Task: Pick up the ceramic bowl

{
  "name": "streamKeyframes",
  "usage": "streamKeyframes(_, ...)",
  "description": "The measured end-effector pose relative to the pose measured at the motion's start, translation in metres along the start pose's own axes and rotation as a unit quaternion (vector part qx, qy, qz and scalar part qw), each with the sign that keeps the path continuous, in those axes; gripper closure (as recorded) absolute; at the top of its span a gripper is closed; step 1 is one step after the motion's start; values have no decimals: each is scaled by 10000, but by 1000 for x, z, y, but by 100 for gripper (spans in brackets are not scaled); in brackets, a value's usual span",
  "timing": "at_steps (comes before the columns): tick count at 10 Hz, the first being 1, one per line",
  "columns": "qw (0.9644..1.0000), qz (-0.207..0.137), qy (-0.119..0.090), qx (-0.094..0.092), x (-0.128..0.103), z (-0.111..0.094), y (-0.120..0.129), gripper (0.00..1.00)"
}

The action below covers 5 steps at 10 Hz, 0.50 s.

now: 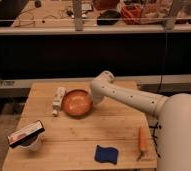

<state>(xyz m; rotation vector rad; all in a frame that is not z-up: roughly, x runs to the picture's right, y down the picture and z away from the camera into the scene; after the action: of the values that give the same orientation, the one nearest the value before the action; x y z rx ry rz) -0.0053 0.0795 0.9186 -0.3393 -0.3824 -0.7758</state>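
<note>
End effector (94, 98) closed on right rim of ceramic bowl (77, 103), bowl not yet off worktop (79, 135); grasp looks done, next calls for steady vertical lift.

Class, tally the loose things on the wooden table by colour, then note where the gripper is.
Orange: 2, ceramic bowl, carrot-like stick
White: 2, small bottle, cup
Blue: 1, sponge
Mixed colours: 1, packet on the cup
Total: 6
Gripper: closed on the bowl's right rim.
</note>
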Motion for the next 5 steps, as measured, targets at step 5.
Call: streamKeyframes(5,9999,-104,51,20,2,5,-13,92)
